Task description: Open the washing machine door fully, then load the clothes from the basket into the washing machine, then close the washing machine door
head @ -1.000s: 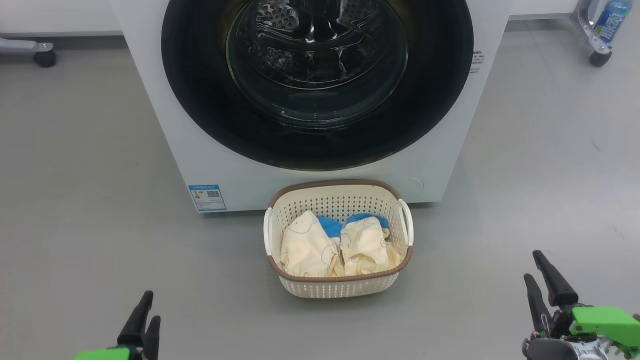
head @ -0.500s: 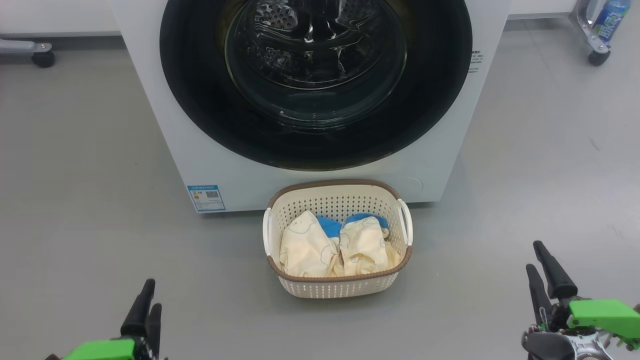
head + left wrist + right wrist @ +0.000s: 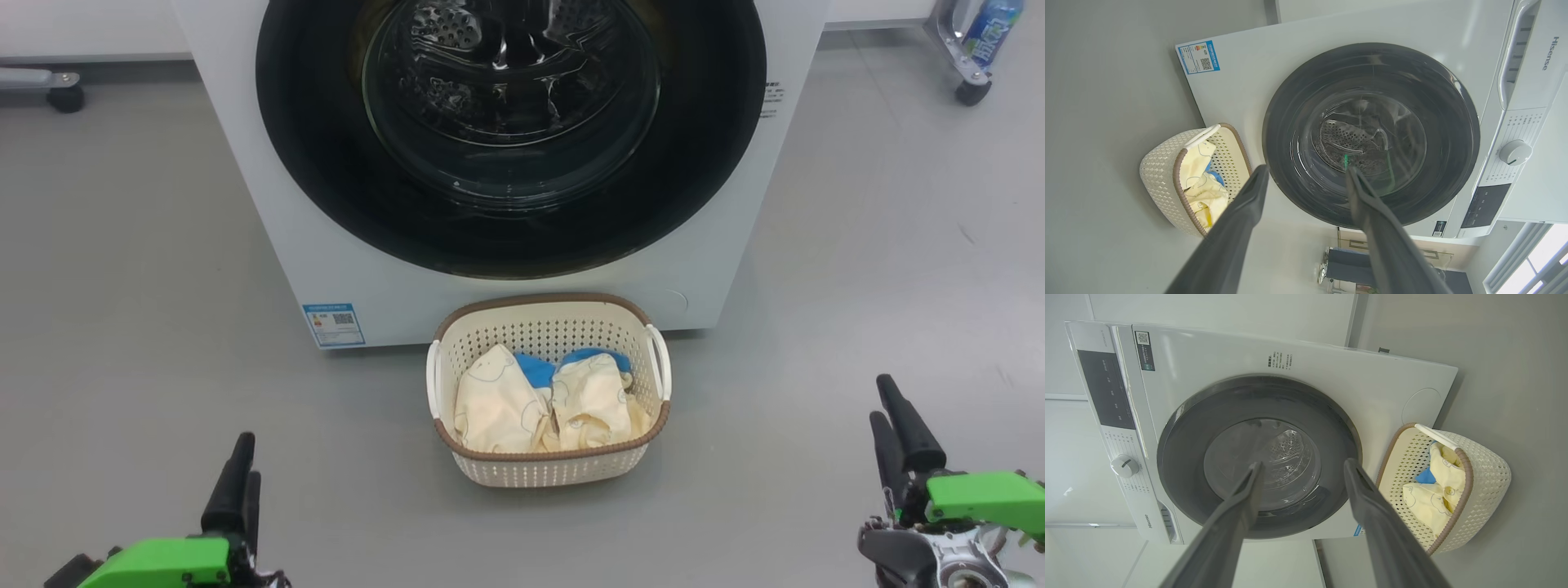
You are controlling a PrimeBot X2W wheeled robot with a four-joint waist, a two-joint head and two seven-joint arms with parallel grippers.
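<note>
The washing machine (image 3: 326, 269) stands ahead, white, with its round black-rimmed door (image 3: 310, 163) shut flat against the front. Behind the door's glass I see the steel drum. The cream basket (image 3: 539, 472) sits on the floor right before the machine, holding the cream-yellow clothes (image 3: 498, 400) with blue trim. My left gripper (image 3: 247, 459) is low at the left, my right gripper (image 3: 880, 398) low at the right, both well short of the basket. In the left wrist view the left gripper (image 3: 1307, 168) is open and empty, facing the door (image 3: 1290, 102). The right gripper (image 3: 1303, 463) is open too.
Grey floor lies on both sides of the basket. A caster foot (image 3: 64, 96) stands at the back left. A wheeled frame with a bottle (image 3: 976, 45) is at the back right. The control dial (image 3: 1515, 152) sits on the machine's panel.
Both grippers have risen slightly. The head camera has shifted slightly; the door, basket and clothes stay as they were.
</note>
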